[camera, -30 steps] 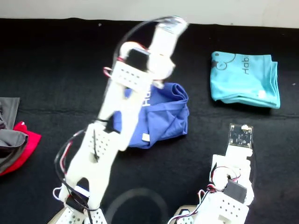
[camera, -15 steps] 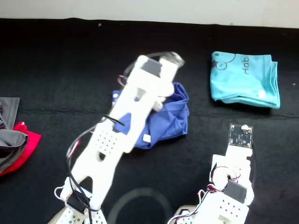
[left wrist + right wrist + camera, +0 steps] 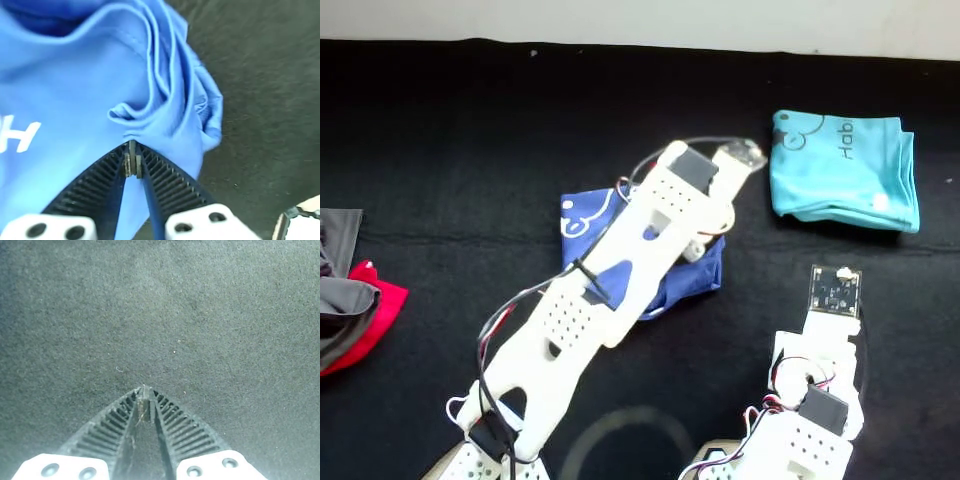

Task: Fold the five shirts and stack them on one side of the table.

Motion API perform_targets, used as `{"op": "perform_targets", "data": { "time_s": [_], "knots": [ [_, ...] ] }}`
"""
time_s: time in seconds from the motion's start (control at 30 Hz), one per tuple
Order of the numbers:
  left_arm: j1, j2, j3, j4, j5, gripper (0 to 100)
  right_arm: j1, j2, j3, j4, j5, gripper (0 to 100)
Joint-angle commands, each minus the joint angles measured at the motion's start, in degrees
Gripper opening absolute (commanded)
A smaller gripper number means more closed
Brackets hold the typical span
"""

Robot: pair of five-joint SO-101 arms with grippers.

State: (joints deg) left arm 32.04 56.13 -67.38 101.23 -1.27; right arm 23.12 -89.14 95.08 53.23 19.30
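On the black table (image 3: pixel 440 120), near the middle, lies the blue shirt (image 3: pixel 585 225). The left gripper (image 3: pixel 131 162) is pinched tight on a fold of it. The right gripper (image 3: pixel 145 402) is closed on nothing, above bare table.

The right end effector (image 3: pixel 144 395) has its two ridged black fingers (image 3: pixel 110 427) pressed together at the tips, nothing between them. Beyond them lies the dark, felt-like table (image 3: pixel 200 305), flecked with pale lint.
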Motion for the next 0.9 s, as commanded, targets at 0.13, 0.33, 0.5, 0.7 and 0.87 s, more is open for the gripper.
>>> {"op": "perform_targets", "data": {
  "time_s": [0.13,0.33,0.5,0.7,0.87],
  "knots": [
    [-0.57,-11.91,-0.31,0.53,0.18,1,-0.04,-0.48,6.2,0.13,0.18,0.7],
    [-3.3,-1.71,-0.75,0.09,0.0,1,-0.04,-0.48,6.2,0.13,0.18,0.7],
    [-2.42,5.58,-1.36,-2.37,0.18,1,-0.04,-0.48,6.2,0.13,0.18,0.7],
    [3.3,5.49,-9.19,0.09,0.26,1,-0.04,-0.48,6.11,0.13,0.18,0.7],
    [7.78,4.26,-10.51,0.09,0.26,1,-0.04,-0.48,6.11,0.13,0.18,0.7]
  ]
}}
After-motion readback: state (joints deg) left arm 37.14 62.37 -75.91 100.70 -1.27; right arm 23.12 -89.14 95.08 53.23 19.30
